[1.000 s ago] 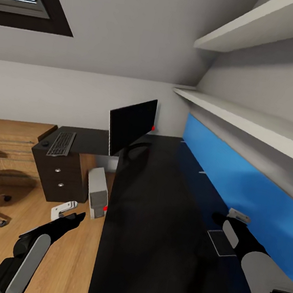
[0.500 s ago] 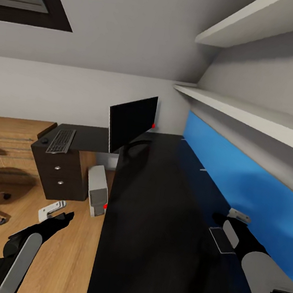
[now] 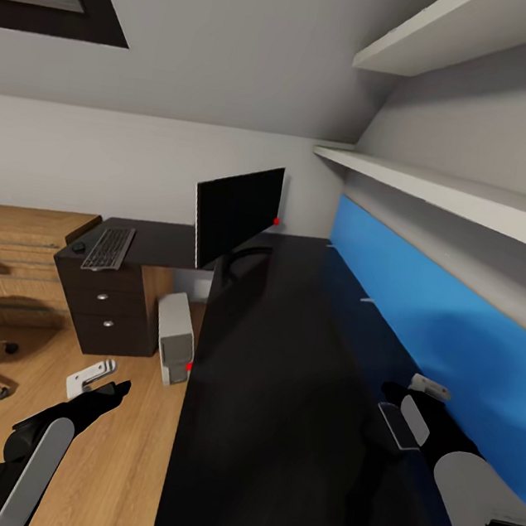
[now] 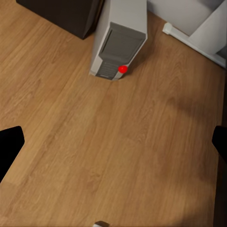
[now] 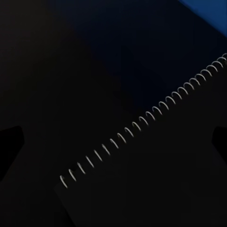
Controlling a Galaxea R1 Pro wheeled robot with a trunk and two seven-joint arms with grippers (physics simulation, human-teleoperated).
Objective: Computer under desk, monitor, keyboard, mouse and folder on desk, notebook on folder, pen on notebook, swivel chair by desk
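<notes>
Notebook [image 5: 156,179]: lower right, thin, dark, spiral-bound; I'd pinch a free edge.
Right gripper [image 5: 113,146]: wide apart, empty, above it.
Left gripper [image 4: 113,146]: spread, empty.

Left arm: lower left of the head view, black and grey links running up from the bottom edge toward the frame's centre-left.
Left gripper [image 3: 100,382]: at the arm's tip, jaws parted, empty; in its wrist view the two dark fingertips [image 4: 9,146] sit at opposite side edges.
Right arm: lower right of the head view, grey forearm rising from the corner.
Right gripper [image 3: 407,400]: jaws spread wide, nothing clasped.
</notes>
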